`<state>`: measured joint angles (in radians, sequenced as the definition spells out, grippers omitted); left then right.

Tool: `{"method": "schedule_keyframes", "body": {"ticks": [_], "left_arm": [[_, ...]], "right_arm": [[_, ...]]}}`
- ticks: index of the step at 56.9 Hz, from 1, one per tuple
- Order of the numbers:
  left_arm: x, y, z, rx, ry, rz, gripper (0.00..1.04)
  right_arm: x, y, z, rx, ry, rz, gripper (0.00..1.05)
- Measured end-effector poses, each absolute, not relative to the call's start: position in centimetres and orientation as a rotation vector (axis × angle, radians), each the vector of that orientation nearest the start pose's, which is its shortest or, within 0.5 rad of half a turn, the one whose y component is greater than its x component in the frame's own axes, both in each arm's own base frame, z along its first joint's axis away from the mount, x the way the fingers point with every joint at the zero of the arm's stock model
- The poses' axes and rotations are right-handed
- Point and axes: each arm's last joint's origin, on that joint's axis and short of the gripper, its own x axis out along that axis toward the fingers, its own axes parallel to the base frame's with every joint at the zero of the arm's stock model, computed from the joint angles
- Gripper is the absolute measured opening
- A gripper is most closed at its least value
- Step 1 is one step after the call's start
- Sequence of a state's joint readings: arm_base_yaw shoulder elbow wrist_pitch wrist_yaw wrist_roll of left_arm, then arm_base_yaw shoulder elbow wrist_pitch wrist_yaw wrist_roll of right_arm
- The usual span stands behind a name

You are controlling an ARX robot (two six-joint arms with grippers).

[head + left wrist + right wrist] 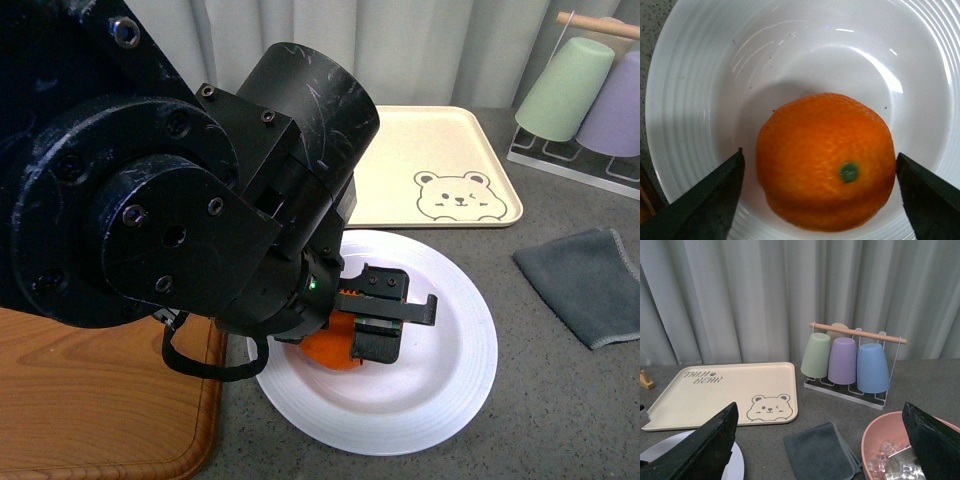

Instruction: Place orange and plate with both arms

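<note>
The orange (825, 160) lies in the white ridged plate (685, 100) with its green stem dot up. My left gripper (817, 195) is open, its two fingers standing on either side of the orange without touching it. In the front view the left arm hides most of the scene; the gripper (375, 325) hangs over the orange (328, 350) in the plate (440, 380). My right gripper (822, 440) is open and empty, held above the table. An edge of the plate (735, 465) shows in the right wrist view.
A beige bear tray (440, 170) lies behind the plate. A grey cloth (585, 280) lies to the right. A rack of upturned cups (850, 362) stands at the back right. A pink bowl of ice (895, 450) is near the right gripper. A wooden board (90, 400) lies at the left.
</note>
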<state>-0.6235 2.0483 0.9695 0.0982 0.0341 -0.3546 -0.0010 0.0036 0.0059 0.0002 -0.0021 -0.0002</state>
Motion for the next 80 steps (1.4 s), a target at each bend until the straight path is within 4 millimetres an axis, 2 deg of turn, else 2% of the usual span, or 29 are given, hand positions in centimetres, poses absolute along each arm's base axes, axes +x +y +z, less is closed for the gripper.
{"method": "schedule_keyframes", "body": {"ticks": [5,19,31,42,45,51,55,59,62,63,65,68,75,77,80], "left_arm": [[29.4,-21.1,7.8,-0.043,1.021,-0.422,1.0],[29.2,-18.8,12.7,-0.093,0.876,-0.363,0.98],[27.6,-13.3,15.5,-0.15,0.749,-0.21,0.98],[24.3,-7.1,16.3,-0.209,0.677,-0.038,0.98],[23.8,-6.4,16.5,-0.217,0.658,-0.011,0.98],[23.7,-6.3,16.5,-0.207,0.638,-0.01,0.98],[23.7,-5.9,14.9,-0.123,0.425,0.014,0.85],[22.1,-5.0,14.0,-0.059,0.263,-0.005,0.73],[21.2,-4.4,14.8,-0.05,0.135,-0.004,0.64],[20.9,-4.0,15.8,-0.051,0.049,-0.011,0.57],[20.3,-3.6,16.5,-0.044,0.0,-0.008,0.48],[19.2,-2.9,16.4,-0.027,-0.001,-0.004,0.33],[17.7,-2.1,16.0,-0.014,0.024,-0.004,0.08],[17.4,-1.9,16.1,-0.015,0.02,-0.004,0.04],[17.0,-1.7,16.2,-0.011,0.014,-0.004,0.04]], "right_arm": [[9.8,0.0,16.5,0.0,-0.002,0.001,0.96],[9.8,0.0,16.5,0.0,-0.002,0.001,0.96],[9.8,0.0,16.5,0.0,-0.002,0.001,0.96],[9.8,0.0,16.5,0.0,-0.002,0.001,0.96],[9.8,0.0,16.5,0.0,-0.002,0.001,0.96],[9.8,0.0,16.5,0.0,-0.002,0.002,0.96],[9.8,0.0,16.5,0.0,-0.002,0.002,0.96],[9.8,0.0,16.5,0.0,-0.003,0.001,0.96],[9.8,0.0,16.5,0.0,-0.001,0.0,0.96],[9.8,0.0,16.5,0.0,-0.001,0.0,0.96],[9.8,0.0,16.5,0.0,-0.002,0.0,0.96],[9.8,0.0,16.5,0.0,-0.002,0.002,0.96],[9.8,0.0,16.5,0.0,-0.002,0.001,0.96],[9.8,0.0,16.5,0.0,-0.002,0.001,0.96],[9.8,0.0,16.5,0.0,-0.002,0.001,0.96]]}}
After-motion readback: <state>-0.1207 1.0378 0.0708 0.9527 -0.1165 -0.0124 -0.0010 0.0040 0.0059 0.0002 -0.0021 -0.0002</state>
